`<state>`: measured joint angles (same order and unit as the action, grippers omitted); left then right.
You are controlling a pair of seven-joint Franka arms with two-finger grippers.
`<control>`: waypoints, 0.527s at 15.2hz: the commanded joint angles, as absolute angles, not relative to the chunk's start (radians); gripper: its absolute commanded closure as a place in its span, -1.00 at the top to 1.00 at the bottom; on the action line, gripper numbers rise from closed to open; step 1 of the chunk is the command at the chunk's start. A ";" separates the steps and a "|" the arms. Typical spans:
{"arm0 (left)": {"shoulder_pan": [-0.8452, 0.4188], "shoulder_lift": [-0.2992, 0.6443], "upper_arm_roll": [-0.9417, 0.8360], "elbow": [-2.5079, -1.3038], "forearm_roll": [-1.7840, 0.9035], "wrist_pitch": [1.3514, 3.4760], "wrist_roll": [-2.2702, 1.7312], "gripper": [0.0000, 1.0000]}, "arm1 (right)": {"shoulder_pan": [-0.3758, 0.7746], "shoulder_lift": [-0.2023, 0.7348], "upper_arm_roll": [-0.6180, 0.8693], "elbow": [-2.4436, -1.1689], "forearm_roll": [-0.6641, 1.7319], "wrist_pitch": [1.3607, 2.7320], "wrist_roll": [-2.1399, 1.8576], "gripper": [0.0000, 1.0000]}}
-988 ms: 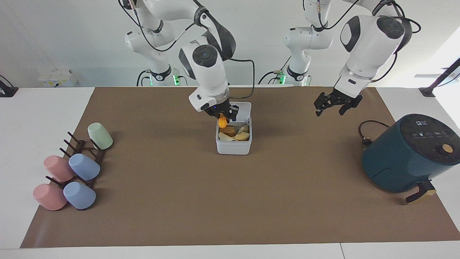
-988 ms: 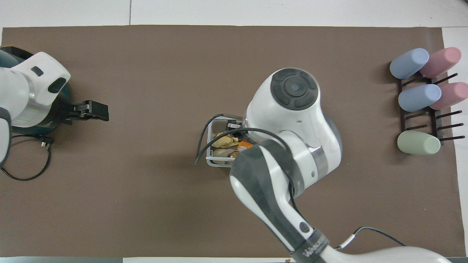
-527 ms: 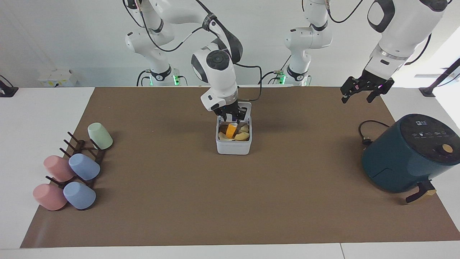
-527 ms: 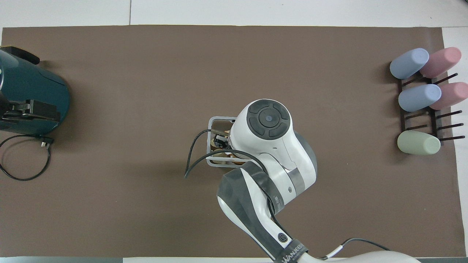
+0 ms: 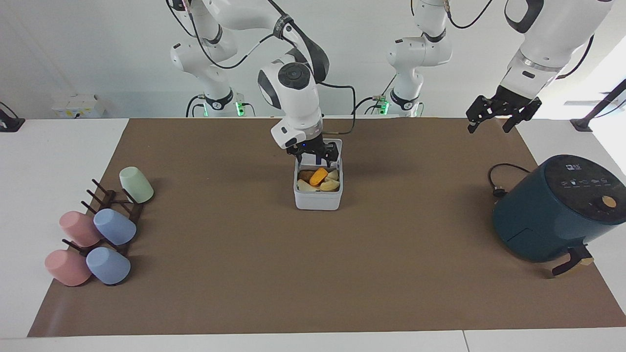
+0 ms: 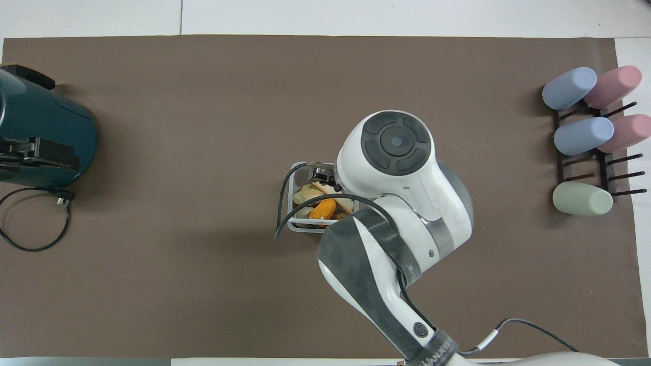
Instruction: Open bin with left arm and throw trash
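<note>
The white bin (image 5: 318, 200) stands open mid-table. An orange wedge (image 5: 319, 176), cream pieces (image 5: 330, 185) and a brown piece (image 5: 305, 174) lie in it. The wedge also shows in the overhead view (image 6: 323, 208), inside the bin (image 6: 291, 203). My right gripper (image 5: 317, 156) hangs open and empty just over the bin. My left gripper (image 5: 502, 117) is open and raised over the table's edge near the air fryer, and in the overhead view it (image 6: 40, 157) covers the fryer.
A dark teal air fryer (image 5: 552, 210) with its cable (image 5: 499, 182) stands at the left arm's end. A rack of pastel cups (image 5: 98, 230) lies at the right arm's end. My right arm hides part of the bin in the overhead view.
My right gripper let go of the orange wedge, which now lies in the bin. My left gripper rose and swung away toward the air fryer's end.
</note>
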<state>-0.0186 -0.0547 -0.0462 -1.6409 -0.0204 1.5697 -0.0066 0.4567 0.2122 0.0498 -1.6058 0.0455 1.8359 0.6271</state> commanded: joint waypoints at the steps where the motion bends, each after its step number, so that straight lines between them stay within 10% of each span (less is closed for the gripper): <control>1: -0.012 -0.049 -0.054 -1.623 0.000 1.545 -0.009 1.00 | 0.384 0.201 0.048 -1.471 -0.010 1.645 0.465 1.00; 8: -0.011 -0.055 -0.052 -1.631 0.005 1.528 -0.002 1.00 | 0.143 0.045 0.046 -1.528 -0.046 1.436 0.141 1.00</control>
